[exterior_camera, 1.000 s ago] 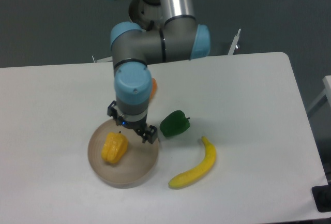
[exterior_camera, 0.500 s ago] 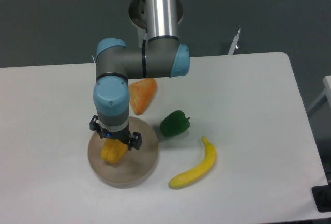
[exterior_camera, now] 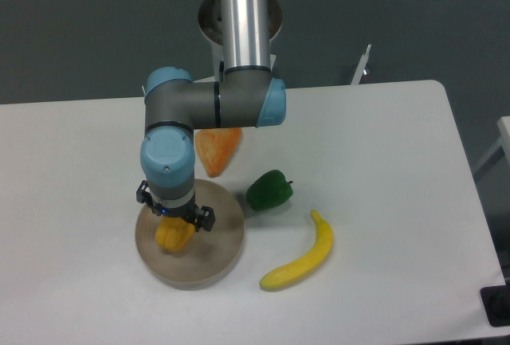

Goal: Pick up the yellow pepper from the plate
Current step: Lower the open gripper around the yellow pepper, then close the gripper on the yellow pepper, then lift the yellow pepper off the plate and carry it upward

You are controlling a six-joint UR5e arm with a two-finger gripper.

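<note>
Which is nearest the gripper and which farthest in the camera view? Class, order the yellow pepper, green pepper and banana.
1. Yellow pepper: on the plate, directly under the gripper.
2. Green pepper: on the table, image right of the plate.
3. Banana: farthest, toward the lower right.

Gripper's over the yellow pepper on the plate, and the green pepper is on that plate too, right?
Not quite. In the camera view the green pepper lies on the table right of the plate. The gripper is over the yellow pepper.
</note>
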